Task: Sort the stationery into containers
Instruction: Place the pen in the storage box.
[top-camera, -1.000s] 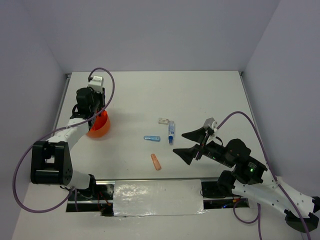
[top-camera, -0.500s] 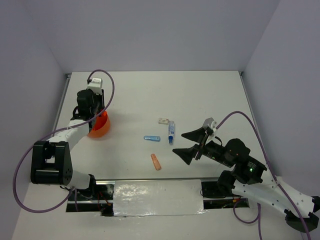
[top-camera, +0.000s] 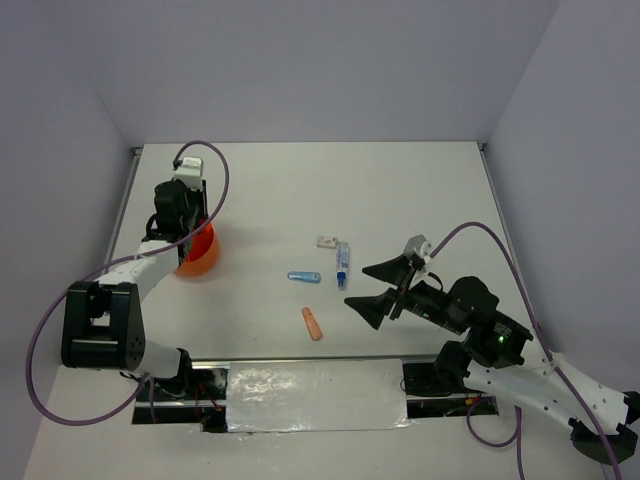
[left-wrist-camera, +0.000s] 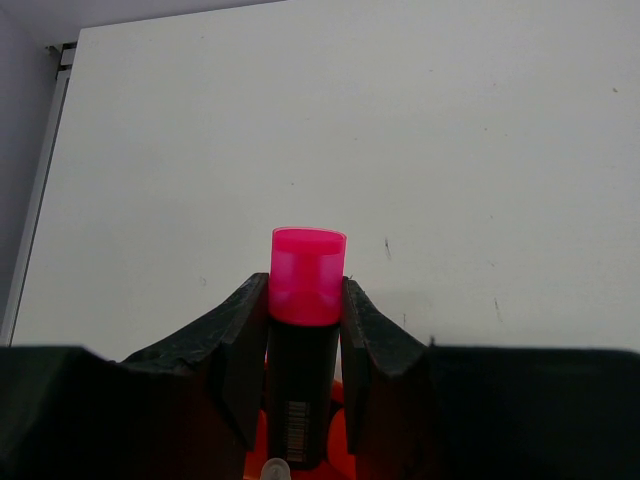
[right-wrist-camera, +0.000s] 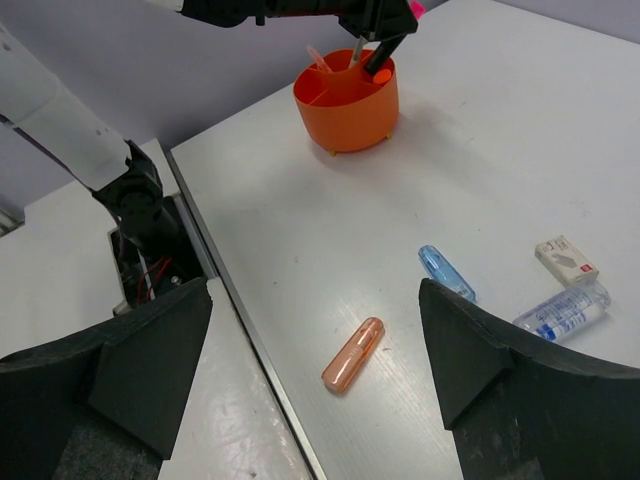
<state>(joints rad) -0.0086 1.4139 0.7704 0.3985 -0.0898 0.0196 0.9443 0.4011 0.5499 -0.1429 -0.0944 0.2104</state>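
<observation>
My left gripper (left-wrist-camera: 307, 300) is shut on a black highlighter with a pink cap (left-wrist-camera: 307, 275), right over the round orange tub (left-wrist-camera: 352, 445). In the top view this gripper (top-camera: 190, 232) covers part of the tub (top-camera: 204, 254). The tub (right-wrist-camera: 345, 100) holds thin pens and an orange-capped item. My right gripper (right-wrist-camera: 315, 300) is open and empty, above the table near a peach oblong eraser (right-wrist-camera: 353, 355). A small blue marker (right-wrist-camera: 446, 273), a clear bottle and a white block (right-wrist-camera: 565, 259) lie beyond it.
In the top view the eraser (top-camera: 312, 324), the small blue marker (top-camera: 303, 277), the clear bottle (top-camera: 343, 259) and the white block (top-camera: 326, 241) lie mid-table. A shiny strip (top-camera: 315, 395) runs along the near edge between the arm bases. Walls enclose the table.
My left gripper has shifted slightly at the tub with the pink-capped highlighter still in it. The right arm and the loose items have not moved.
</observation>
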